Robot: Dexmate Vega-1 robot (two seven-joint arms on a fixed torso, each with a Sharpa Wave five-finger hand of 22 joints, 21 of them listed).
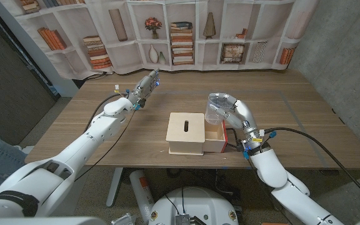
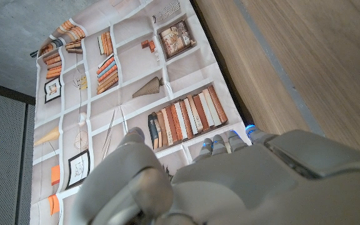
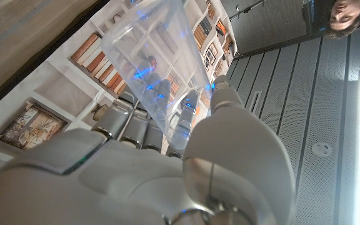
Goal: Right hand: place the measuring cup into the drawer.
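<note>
The long wooden table (image 1: 305,119) ran the width of the head view, with a printed bookshelf backdrop (image 1: 186,31) hanging behind it. Near the table's front edge sat the pale wooden box with a slot in its top (image 1: 187,132), and out of the box's right side the shallow wooden drawer (image 1: 216,139) stood pulled open, its red-lined end just beside the robot's wrist.

The right hand (image 1: 237,114) was raised beside the box, over the far end of the drawer, fingers (image 3: 147,95) wrapped round the clear plastic measuring cup (image 1: 219,107). The cup was held in the air, above the drawer and not yet inside it; the right wrist view showed it tilted across the palm.

The left hand (image 1: 145,87) hovered well away from the box, toward the backdrop, fingers stretched out and loosely apart, holding nothing.

The drawer looked shallow and hardly wider than the cup, so a lowering slightly off line could land the cup on the drawer's wall or against the box's side. The smooth plastic might slip or roll if released while tilted. A knock from the wrist could also nudge the drawer shut.
</note>
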